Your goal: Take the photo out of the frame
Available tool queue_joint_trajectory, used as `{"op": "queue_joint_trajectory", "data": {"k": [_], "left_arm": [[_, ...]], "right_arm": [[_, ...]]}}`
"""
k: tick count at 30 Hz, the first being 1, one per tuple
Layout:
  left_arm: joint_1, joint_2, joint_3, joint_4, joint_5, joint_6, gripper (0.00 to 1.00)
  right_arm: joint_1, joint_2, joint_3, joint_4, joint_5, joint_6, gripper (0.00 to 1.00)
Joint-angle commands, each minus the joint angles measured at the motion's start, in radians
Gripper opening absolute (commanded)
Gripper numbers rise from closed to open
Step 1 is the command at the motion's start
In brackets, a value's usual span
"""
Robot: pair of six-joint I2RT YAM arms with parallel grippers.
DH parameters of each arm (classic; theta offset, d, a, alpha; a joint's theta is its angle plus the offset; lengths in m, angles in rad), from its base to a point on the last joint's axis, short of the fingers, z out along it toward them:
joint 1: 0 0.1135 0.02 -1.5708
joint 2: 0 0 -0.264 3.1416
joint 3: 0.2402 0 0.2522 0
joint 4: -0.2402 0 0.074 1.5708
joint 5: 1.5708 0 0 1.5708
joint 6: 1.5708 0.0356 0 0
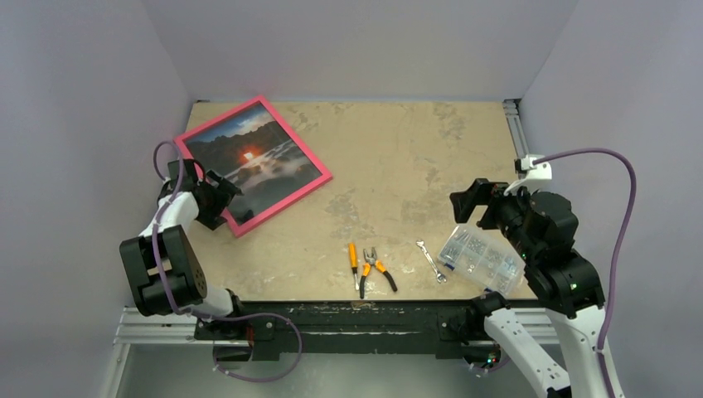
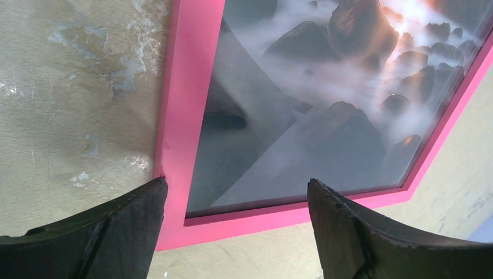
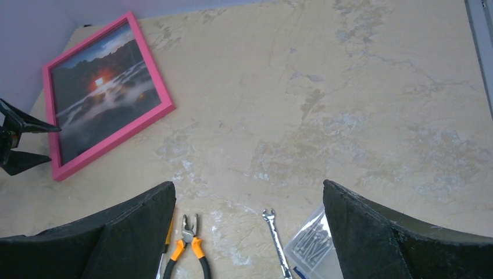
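Two claws: left claw (image 2: 235,186) wide over frame (image 2: 189,87) corner; right claw (image 3: 249,186) wide, empty.
Frame: thin, stiff, probably light; grip pink border.
Photo (image 2: 325,104): glossy, likely slippery.

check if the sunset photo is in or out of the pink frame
In. The glossy sunset photo lies enclosed on all sides by the pink rectangular frame.

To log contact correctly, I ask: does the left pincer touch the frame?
Cannot tell. In the left wrist view, the left pincer straddles the frame at its corner; neither gap nor contact shows plainly.
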Motion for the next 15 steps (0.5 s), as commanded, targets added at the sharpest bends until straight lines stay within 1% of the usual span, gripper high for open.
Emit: {"op": "queue_joint_trajectory", "data": {"k": [1,3,5,8,11,14,15], "left_arm": [[-0.004,0.05,0.003,-0.025,-0.046,0.04,0.84],[-0.019,0.061,0.012,-0.047,-0.071,0.048,0.81],[-0.034,0.066,0.023,-0.078,-0.107,0.056,0.81],[-0.062,0.051,0.019,-0.077,-0.143,0.063,0.8],[-0.082,0.076,0.037,-0.095,-0.164,0.063,0.74],[-0.085,0.077,0.042,-0.108,-0.176,0.054,0.63],[-0.085,0.063,0.044,-0.122,-0.19,0.053,0.62]], "right_arm": [[0.005,0.004,-0.002,0.053,-0.002,0.005,0.97],[0.004,0.003,-0.009,0.062,-0.007,0.005,0.97],[0.004,0.002,-0.022,0.075,-0.015,0.004,0.96],[0.004,0.003,-0.043,0.095,-0.027,0.007,0.96],[0.004,0.017,-0.049,0.096,-0.032,0.009,0.96],[0.004,0.029,-0.039,0.08,-0.023,0.011,0.95],[0.004,0.029,-0.039,0.079,-0.018,0.012,0.95]]}}
